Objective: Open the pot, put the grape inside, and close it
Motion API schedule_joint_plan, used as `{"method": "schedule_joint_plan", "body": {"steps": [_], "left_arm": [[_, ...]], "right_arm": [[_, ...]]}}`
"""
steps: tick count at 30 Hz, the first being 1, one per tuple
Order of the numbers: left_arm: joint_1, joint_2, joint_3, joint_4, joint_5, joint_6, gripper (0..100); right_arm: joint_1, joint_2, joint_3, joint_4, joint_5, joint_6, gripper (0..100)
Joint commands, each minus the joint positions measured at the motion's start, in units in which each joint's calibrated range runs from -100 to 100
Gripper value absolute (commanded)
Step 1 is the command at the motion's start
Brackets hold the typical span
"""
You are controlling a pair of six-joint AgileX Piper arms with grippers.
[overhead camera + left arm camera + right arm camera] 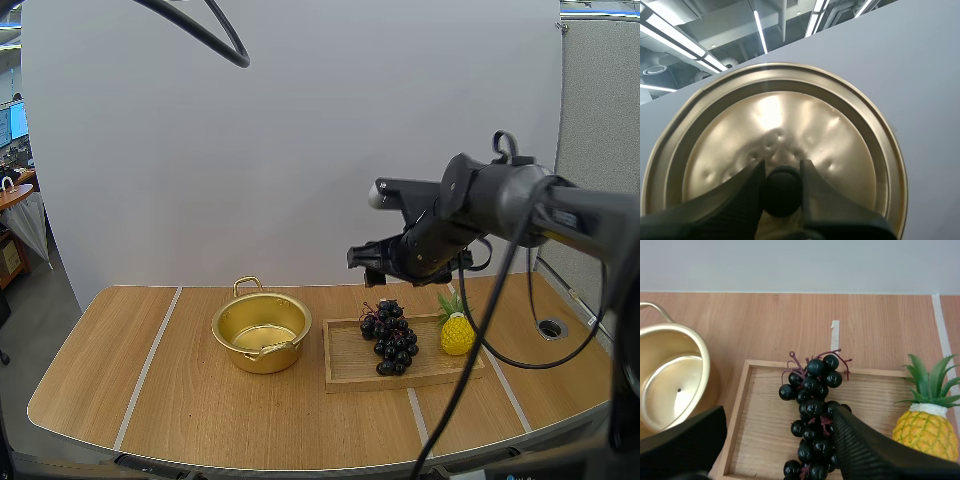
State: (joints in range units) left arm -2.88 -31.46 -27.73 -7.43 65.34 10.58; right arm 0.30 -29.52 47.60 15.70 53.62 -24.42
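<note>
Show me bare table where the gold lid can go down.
Widest free patch: the wooden table left of the round gold metal pot. A bare strip also runs along the front edge before the pot and the flat wooden tray. Crowded: the tray, with the black grape bunch and yellow pineapple.

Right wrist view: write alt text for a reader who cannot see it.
Open jaws hang above a bunch of black grapes lying on a wooden tray. A pineapple stands at one side of the grapes, the lidless gold pot at the other.
</note>
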Motion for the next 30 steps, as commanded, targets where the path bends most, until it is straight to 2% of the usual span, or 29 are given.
{"method": "schedule_joint_plan", "body": {"steps": [1, 12, 20, 30], "left_arm": [[-0.12, -0.28, -0.35, -0.04, -2.4, -0.3, 0], [-0.12, -0.28, -0.35, -0.04, -2.4, -0.3, 0], [-0.12, -0.28, -0.35, -0.04, -2.4, -0.3, 0], [-0.12, -0.28, -0.35, -0.04, -2.4, -0.3, 0]], "right_arm": [[-0.02, 3.87, -0.45, -0.15, -4.5, -1.12, 100], [-0.02, 14.8, -0.45, -1.44, -14.6, -2.42, 100], [-0.02, 22.7, -4.99, -1.44, -15.34, -2.99, 100], [-0.02, 30.81, -5.76, -1.44, -17.94, -3.34, 100]]}}
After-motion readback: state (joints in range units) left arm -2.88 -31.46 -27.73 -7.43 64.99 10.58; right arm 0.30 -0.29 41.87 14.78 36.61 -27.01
